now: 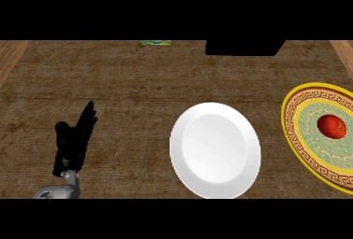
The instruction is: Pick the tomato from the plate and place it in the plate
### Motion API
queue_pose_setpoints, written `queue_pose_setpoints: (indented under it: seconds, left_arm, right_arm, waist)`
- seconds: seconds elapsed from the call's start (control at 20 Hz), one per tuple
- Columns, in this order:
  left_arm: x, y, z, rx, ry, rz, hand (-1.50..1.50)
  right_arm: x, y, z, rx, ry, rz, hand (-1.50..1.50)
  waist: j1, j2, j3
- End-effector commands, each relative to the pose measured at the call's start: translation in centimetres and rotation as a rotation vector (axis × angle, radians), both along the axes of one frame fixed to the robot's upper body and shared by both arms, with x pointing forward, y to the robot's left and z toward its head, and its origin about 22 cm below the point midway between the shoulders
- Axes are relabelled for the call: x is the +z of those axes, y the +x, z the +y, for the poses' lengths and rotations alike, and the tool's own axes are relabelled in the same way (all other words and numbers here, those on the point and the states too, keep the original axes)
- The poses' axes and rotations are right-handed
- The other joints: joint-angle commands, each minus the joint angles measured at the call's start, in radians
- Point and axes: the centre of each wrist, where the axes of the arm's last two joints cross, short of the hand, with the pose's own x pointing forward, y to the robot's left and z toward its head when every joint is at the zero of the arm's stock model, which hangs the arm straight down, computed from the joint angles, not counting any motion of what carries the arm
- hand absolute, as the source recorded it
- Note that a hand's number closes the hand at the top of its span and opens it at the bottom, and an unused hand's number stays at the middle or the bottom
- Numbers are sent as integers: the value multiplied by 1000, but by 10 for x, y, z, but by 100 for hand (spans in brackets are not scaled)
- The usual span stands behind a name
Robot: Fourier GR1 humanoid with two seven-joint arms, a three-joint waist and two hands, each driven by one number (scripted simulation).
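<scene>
Lower left of the frame: the left hand [72,144], black, upright above a short stretch of grey forearm [53,191] entering from the bottom edge. Fingers [86,119] straight and pressed close together, tips aimed toward the top of the frame with a slight lean to the right. Thumb [62,128] as a shorter stub on the left side of the hand, a little apart from the rest. Nothing held, nothing touched. Brown, coarse-grained counter [138,84] on every side of it. Well apart from both plates.

Lower middle: a white plate [215,150], plain and glossy, flat on the counter, to the right of the hand.

Right edge: a yellow-rimmed plate [295,135] with a key-pattern border and a pale green centre, partly cut off by the frame's right side. On that pale centre, the tomato [331,126]: red, round, with a small bright highlight, just above the plate's mid-height. A narrow strip of counter between the two plates, so near each other but not touching.

Top of the frame, right of centre: a black block [244,46], cut by the upper edge. Left of it, also at the upper edge, a small green item [157,43], too little visible to identify.
</scene>
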Motion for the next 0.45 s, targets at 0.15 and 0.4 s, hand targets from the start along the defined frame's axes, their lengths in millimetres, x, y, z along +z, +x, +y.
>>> queue_pose_setpoints:
  seconds: [0.15, 0.4]
  left_arm:
    - [-6, -4, -10, -13, -3, 1, 0]
    - [8, 5, -5, -15, 10, -6, 0]
  right_arm:
    - [-4, -28, -12, -42, 4, -38, -150]
    - [-20, -22, 1, -54, -38, 9, -150]
  waist:
    - [1, 2, 2]
    - [5, 2, 2]
